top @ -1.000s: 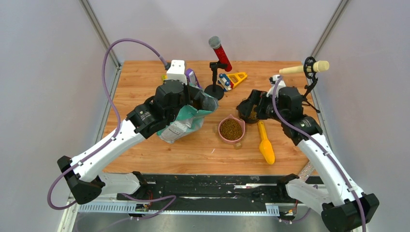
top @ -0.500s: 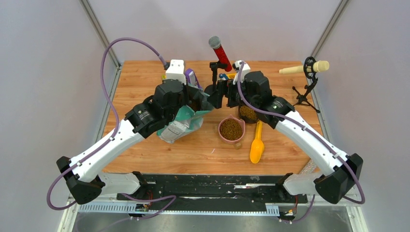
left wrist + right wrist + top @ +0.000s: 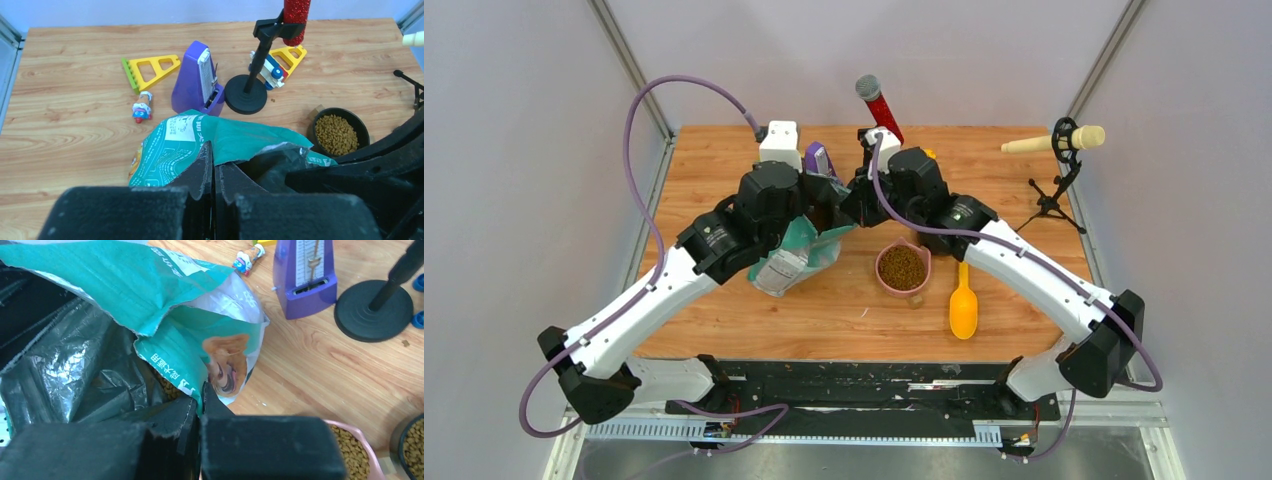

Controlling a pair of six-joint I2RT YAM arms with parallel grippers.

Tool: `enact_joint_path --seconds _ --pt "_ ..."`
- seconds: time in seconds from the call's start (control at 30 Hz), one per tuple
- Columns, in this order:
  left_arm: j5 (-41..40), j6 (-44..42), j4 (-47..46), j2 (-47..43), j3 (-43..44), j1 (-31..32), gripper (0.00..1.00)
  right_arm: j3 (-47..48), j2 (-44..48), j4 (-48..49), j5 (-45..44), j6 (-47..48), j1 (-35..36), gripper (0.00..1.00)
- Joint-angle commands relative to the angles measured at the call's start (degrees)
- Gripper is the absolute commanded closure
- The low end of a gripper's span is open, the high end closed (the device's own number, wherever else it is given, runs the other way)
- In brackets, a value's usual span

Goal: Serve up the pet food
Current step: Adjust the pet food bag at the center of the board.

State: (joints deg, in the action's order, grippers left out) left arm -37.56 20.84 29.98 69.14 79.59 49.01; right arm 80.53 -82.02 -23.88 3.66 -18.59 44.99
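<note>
Nearest on the wooden table [image 3: 724, 310], right of centre, a yellow scoop [image 3: 964, 308] is laid flat with its handle pointing far. Just beyond and left of it, a pink bowl [image 3: 877, 268] is seen filled with pet food [image 3: 903, 267], the brown pellets heaped nearly to its rim. Left of that bowl a teal bag [image 3: 796, 262] is held up at its open mouth from both sides. The left gripper [image 3: 213, 156] is pressed together on the far left part of the rim, a fold of the teal film being pinched between its fingers. The right gripper [image 3: 201, 396] is likewise clamped on the right part of the rim, where the teal outside and the dark lining meet. More pellets can be made out inside the bag, just below that pinched edge, in the right wrist view. A black bowl [image 3: 340, 111], also holding pellets, is shown right of the bag in the left wrist view; from above it is hidden under the right arm. Farther back a purple metronome [image 3: 192, 82] is stood beside the round base of a stand carrying a red microphone [image 3: 879, 105]. A yellow triangular toy [image 3: 150, 70] and a small figure [image 3: 141, 107] are found to the left of the metronome. At the far right a cream telescope [image 3: 1054, 142] is mounted on a tripod.
</note>
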Motion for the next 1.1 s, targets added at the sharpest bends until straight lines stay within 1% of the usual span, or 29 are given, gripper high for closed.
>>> enact_joint_path --seconds 0.0,0.1,0.3,0.4,0.53,0.6,0.8,0.9,0.97,1.07 --pt "0.3 3.5 2.8 -3.5 3.5 0.1 1.0 9.4 -1.5 5.9 3.9 1.6 0.1 1.0" --pt "4.8 4.6 1.6 -5.5 3.3 0.2 1.0 16.2 -4.7 6.8 9.8 1.8 0.1 1.0" --pt "15.8 6.6 -2.0 -8.7 3.8 0.4 1.0 31.2 -13.9 6.0 17.8 3.3 0.0 1.0" --pt "17.8 8.2 -2.8 -9.2 4.7 0.7 1.0 38.5 -17.6 4.3 23.2 3.8 0.0 1.0" --pt "19.0 9.7 -6.1 -10.4 4.8 2.2 1.0 44.0 -21.1 3.9 29.2 4.0 -0.2 1.0" --pt "19.1 10.0 -7.5 -10.8 4.9 2.9 1.0 46.1 -22.7 3.8 33.5 4.0 -0.6 1.0" --pt "18.2 10.5 -10.3 -12.5 2.9 3.4 1.0 45.9 -25.7 3.4 40.8 2.9 -1.4 1.0" --pt "16.3 10.1 -10.1 -13.1 1.7 3.4 1.0 43.0 -25.4 3.0 45.2 3.2 -1.7 1.0" --pt "13.9 10.1 -9.3 -13.0 0.9 3.4 0.99 39.0 -23.8 2.8 45.6 4.6 -1.8 1.0" --pt "10.1 10.8 -10.5 -13.0 -2.5 3.5 0.99 32.3 -20.8 2.8 42.2 6.2 -1.8 0.99"
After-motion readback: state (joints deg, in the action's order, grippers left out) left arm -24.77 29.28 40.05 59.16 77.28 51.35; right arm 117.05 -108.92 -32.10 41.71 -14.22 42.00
